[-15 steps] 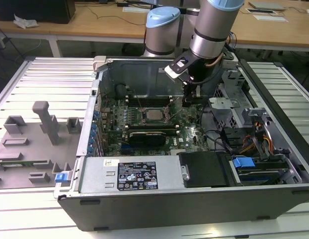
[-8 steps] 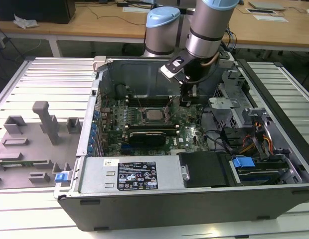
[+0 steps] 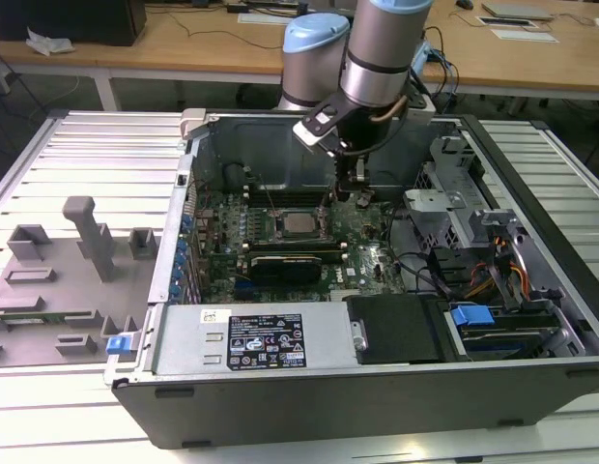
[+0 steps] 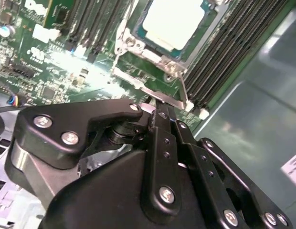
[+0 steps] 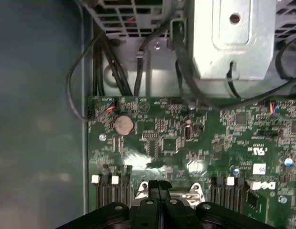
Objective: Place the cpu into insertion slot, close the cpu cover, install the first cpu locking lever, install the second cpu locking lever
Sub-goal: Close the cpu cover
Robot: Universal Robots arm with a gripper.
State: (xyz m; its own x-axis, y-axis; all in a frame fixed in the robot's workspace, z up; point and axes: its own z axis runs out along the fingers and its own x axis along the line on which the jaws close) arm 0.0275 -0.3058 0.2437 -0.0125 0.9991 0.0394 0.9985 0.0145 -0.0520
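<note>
**Claw**: fingers pressed together, set low inside the computer case. The tips are at the free end of a locking lever, just beside the socket. Whether they pinch the lever or merely bear on it cannot be told. Judged purpose: placed to work that lever, since the chip looks to need no more handling.

**Cpu**: silvery top up, seated flat in the insertion slot, mid-board.

**Cpu cover**: the frame appears to lie down around the chip's edges.

**Case**: open-topped, standing on the slatted desk. Contents:
- green motherboard, with a coin cell and dark memory slots
- black cables, bundled toward a metal drive cage
- labelled metal box, along the near wall

**Desk, the exterior view's left**: grey fixture blocks, well apart from the work.
</note>
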